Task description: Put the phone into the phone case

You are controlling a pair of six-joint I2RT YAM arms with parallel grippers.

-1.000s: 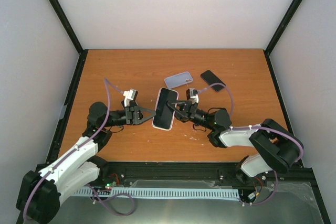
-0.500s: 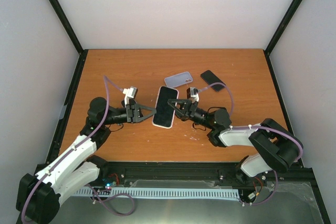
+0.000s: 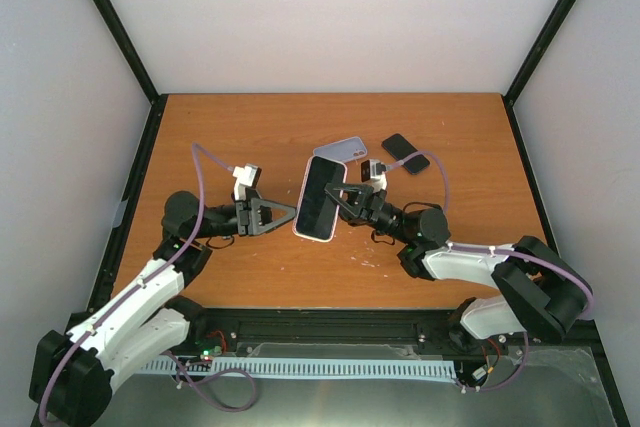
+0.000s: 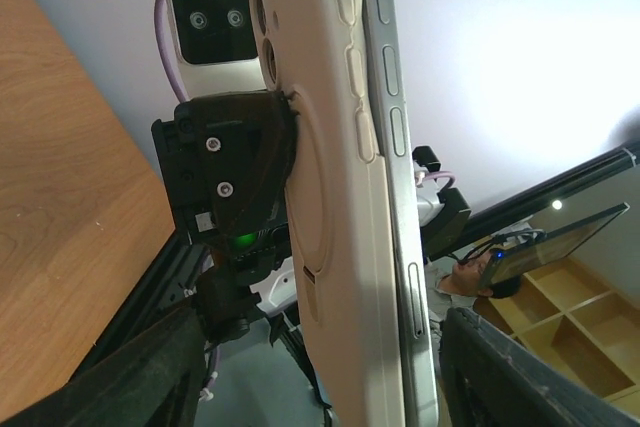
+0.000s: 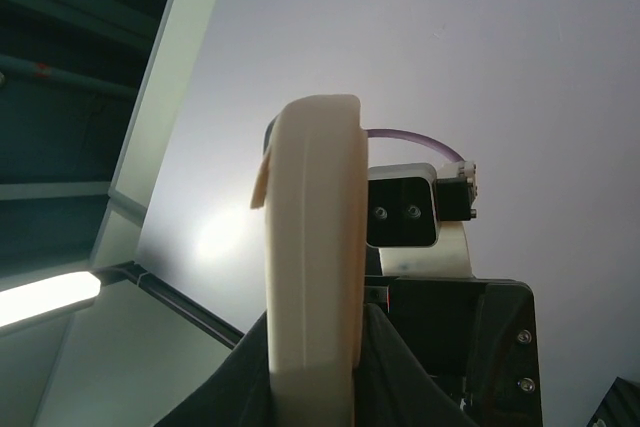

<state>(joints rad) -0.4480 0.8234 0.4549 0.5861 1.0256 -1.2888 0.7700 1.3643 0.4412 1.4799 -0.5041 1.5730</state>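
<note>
Phone (image 3: 320, 199) in cream phone case (image 4: 320, 197), held clear of the desk (image 3: 230, 137) and tipped, long axis running away from the arm bases; pinched at its right edge by right tool (image 3: 345, 199); left tool (image 3: 285, 215) just left of the phone, spread, not touching, well placed for pressing that free edge; metal side seemingly proud of the case; lower end cut off, seating hard to judge.

Phone case (image 4: 320, 247): cream. Phone (image 3: 320, 197): black screen, silver edge. Spare case (image 3: 340, 149): pale translucent lavender. Second phone (image 3: 405, 153): black. Table (image 3: 250, 127): orange-brown wood grain. Cables (image 5: 410, 135): purple.
</note>
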